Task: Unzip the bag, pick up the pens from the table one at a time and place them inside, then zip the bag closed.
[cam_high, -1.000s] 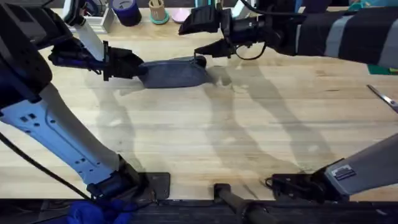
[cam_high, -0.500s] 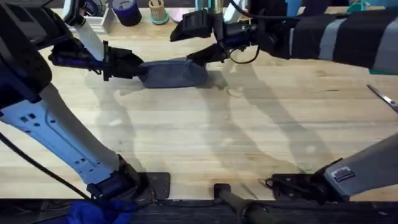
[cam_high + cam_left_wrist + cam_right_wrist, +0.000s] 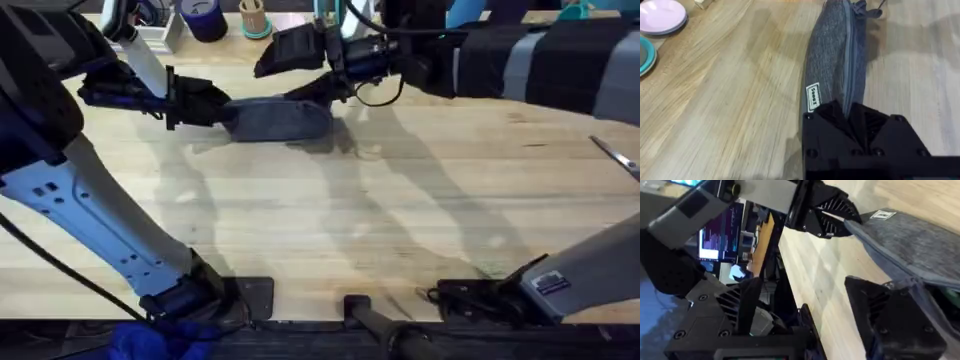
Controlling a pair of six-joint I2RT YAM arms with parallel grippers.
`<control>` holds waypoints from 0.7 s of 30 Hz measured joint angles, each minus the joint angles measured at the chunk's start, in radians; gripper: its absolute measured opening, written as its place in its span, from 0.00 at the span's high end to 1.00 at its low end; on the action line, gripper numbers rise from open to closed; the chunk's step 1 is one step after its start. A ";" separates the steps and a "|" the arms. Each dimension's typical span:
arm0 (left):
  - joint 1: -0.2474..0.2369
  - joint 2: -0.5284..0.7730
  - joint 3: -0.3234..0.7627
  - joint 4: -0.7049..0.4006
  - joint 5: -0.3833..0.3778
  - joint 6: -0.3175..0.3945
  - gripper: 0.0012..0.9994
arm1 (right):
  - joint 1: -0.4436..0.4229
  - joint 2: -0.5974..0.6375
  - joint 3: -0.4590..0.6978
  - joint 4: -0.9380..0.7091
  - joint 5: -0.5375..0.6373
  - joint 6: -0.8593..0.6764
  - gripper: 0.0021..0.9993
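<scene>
A dark-blue cup (image 3: 204,18) stands beside a wooden holder (image 3: 253,17); scissors (image 3: 615,155) lie far right; pink plate (image 3: 661,15).

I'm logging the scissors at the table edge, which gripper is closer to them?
Right. The right gripper is at the bag's near end, on the scissors' side; the left gripper clamps the bag's far end, farther away.
</scene>
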State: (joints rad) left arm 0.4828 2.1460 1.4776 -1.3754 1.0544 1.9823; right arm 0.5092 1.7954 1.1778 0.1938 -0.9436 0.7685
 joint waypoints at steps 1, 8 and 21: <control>0.000 0.000 0.000 0.000 0.000 0.000 0.96 | 0.005 0.000 0.000 0.000 0.000 -0.006 0.00; 0.000 0.000 0.000 0.000 0.000 0.000 0.96 | 0.032 -0.006 0.023 -0.112 0.018 -0.074 0.00; 0.000 0.000 0.000 0.000 0.000 0.000 0.96 | 0.037 -0.079 0.219 -0.574 0.196 -0.326 0.00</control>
State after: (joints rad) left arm 0.4828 2.1460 1.4776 -1.3754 1.0542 1.9823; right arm 0.5461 1.7161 1.3964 -0.3801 -0.7471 0.4427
